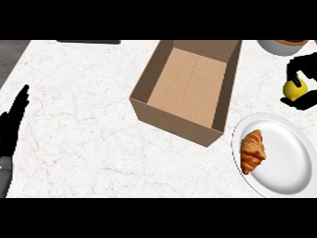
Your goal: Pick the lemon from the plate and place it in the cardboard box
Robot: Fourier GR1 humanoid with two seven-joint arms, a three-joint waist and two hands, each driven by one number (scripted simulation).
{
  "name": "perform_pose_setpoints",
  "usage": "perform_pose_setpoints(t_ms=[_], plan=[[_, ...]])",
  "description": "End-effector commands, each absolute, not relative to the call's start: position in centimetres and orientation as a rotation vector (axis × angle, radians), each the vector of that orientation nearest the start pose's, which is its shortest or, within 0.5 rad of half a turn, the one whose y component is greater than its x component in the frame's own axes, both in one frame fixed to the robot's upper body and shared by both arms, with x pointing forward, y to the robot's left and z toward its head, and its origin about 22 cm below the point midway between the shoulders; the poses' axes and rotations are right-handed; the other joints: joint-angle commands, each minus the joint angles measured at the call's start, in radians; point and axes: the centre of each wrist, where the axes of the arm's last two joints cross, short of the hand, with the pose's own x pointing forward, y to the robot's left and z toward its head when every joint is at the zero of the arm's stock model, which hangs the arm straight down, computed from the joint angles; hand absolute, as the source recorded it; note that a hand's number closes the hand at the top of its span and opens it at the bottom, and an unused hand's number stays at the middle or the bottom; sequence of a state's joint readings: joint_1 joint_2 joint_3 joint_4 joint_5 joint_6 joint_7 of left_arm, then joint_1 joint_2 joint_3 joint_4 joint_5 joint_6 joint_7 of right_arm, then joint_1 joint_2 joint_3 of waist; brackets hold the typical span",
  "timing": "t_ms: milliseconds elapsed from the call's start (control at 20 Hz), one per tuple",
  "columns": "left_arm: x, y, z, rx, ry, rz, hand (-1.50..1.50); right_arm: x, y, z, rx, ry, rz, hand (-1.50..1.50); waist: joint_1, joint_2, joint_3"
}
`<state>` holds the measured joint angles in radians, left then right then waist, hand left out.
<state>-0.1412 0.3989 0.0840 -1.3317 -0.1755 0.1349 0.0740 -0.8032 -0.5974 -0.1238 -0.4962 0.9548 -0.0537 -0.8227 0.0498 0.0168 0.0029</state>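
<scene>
The right hand (310, 79) is up near the desk's (85, 116) right edge, its black fingers (305, 69) and thumb curled round the lemon (294, 90), which shows yellow between them. It holds the fruit off the plate (291, 162), just to the right of the cardboard box (188, 88), not over its opening. The box stands open and tilted across the middle of the desk. A croissant (253, 150) lies on the white plate, towards its left side. The left hand (8, 125) rests at the desk's left edge, fingers straight and together, pointing up, touching nothing. A bowl (284, 46) peeks in at the top right.
</scene>
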Motion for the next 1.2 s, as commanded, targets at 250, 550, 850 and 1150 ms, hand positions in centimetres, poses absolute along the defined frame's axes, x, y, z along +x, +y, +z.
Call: perform_pose_setpoints(t_ms=[250,550,850,1150], plan=[[27.5,34.8,3.1,0.638,-1.383,-0.223,0.00,42.9,-37.7,14.5,-0.676,-2.063,1.313,1.50,-0.019,-0.010,-0.001],[27.3,35.3,2.1,0.658,-1.379,-0.220,0.00,44.9,-33.3,15.3,-0.446,-2.079,1.288,1.50,-0.030,-0.013,-0.003],[27.2,35.8,2.3,0.627,-1.375,-0.215,0.00,47.1,-24.5,17.3,-0.307,-2.038,1.207,1.50,-0.030,-0.015,-0.003],[26.9,36.3,2.4,0.641,-1.377,-0.239,0.00,47.8,-17.6,19.3,-0.220,-1.950,1.153,1.50,-0.030,-0.014,-0.003]])
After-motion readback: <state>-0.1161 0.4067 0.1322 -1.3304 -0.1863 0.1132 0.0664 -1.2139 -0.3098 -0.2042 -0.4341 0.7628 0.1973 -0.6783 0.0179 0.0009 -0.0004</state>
